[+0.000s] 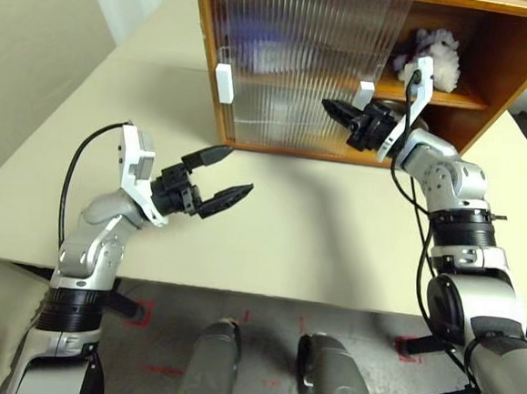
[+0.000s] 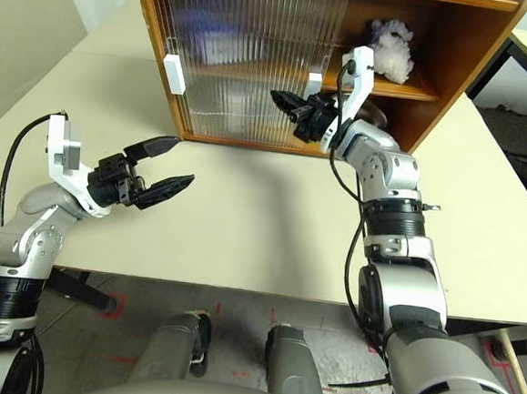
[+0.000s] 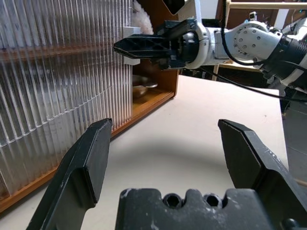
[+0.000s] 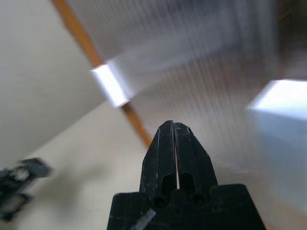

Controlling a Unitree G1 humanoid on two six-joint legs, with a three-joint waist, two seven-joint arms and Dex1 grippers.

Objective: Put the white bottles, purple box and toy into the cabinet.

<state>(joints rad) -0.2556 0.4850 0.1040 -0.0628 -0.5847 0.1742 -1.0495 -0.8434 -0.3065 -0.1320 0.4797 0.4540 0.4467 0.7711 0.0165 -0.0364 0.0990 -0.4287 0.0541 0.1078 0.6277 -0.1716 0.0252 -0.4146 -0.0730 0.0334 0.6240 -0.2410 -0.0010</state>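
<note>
The fluffy white plush toy sits on the middle shelf of the orange-brown wooden cabinet, beside its ribbed translucent sliding doors. The right gripper, black fingers clenched together, reaches level near a white rectangular handle. The left gripper hovers over the smooth beige table, fingers spread and empty. The left wrist view reveals a shallow metal bowl on the cabinet's bottom board.
</note>
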